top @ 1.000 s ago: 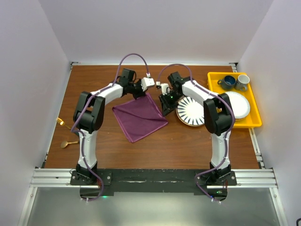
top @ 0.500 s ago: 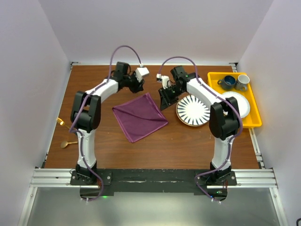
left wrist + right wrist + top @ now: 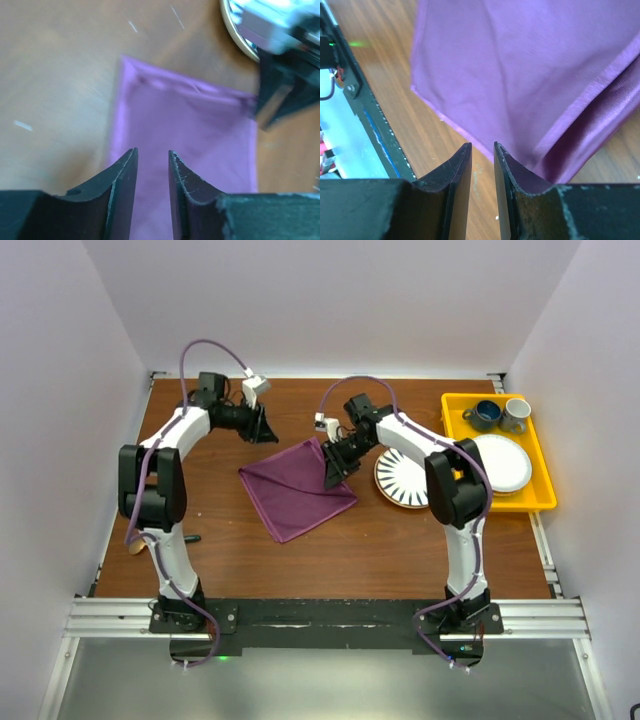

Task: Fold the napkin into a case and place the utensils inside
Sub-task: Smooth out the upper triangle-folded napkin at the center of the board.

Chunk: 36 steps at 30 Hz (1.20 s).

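Observation:
The plum-purple napkin [image 3: 297, 488] lies folded flat mid-table, tilted like a diamond, and also fills the left wrist view [image 3: 185, 130]. My left gripper [image 3: 262, 425] hovers off its far-left side, jaws slightly apart [image 3: 152, 152] and holding nothing. My right gripper [image 3: 335, 465] sits at the napkin's right edge, jaws narrowly apart [image 3: 482, 145] and empty, just before the cloth's hem [image 3: 520, 75], where a folded layer stands up on the right. A gold utensil [image 3: 133, 546] peeks out at the table's left edge, mostly hidden behind my left arm.
A striped plate [image 3: 408, 480] sits just right of the right gripper. At the far right, a yellow tray [image 3: 540, 502] holds a white plate [image 3: 505, 462], a blue cup [image 3: 487, 415] and a grey mug [image 3: 516, 414]. A small dark object [image 3: 188, 538] lies beside my left arm.
My left gripper let go of the napkin's top corner, opened and rose, moving slightly left. My right gripper shifted slightly left onto the napkin's right edge.

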Motion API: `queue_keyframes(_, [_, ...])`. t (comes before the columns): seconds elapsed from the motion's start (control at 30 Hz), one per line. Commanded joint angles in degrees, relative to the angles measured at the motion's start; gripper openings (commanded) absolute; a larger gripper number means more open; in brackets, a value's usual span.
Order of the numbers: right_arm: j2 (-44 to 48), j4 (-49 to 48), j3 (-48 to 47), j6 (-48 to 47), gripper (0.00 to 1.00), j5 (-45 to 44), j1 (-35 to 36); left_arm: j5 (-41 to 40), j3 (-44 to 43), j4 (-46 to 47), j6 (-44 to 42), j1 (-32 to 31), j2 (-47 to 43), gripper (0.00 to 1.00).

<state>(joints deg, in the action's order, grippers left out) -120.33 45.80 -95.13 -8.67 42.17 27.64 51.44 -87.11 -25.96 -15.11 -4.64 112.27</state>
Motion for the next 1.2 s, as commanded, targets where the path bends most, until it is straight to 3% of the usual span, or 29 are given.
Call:
queue_keyframes(0.0, [-2.4, -1.0, 0.1, -0.5, 0.28, 3.2, -1.7, 5.8, 4.0, -6.0, 1.8, 0.1, 1.4, 0.31])
queue_keyframes(0.63, [-6.8, -2.8, 8.1, 1.7, 0.27, 6.8, -2.7, -0.6, 1.6, -5.2, 4.7, 2.0, 12.5, 0.27])
queue_keyframes(1.0, [-0.8, -1.4, 7.9, 0.3, 0.33, 10.4, -0.9, 4.3, -1.0, -6.8, -3.2, 2.0, 5.6, 0.34])
queue_keyframes(1.17, [5.5, -4.7, 1.4, 4.1, 0.42, 8.5, -1.6, -2.0, -2.4, -1.2, -6.5, -0.4, 2.3, 0.41])
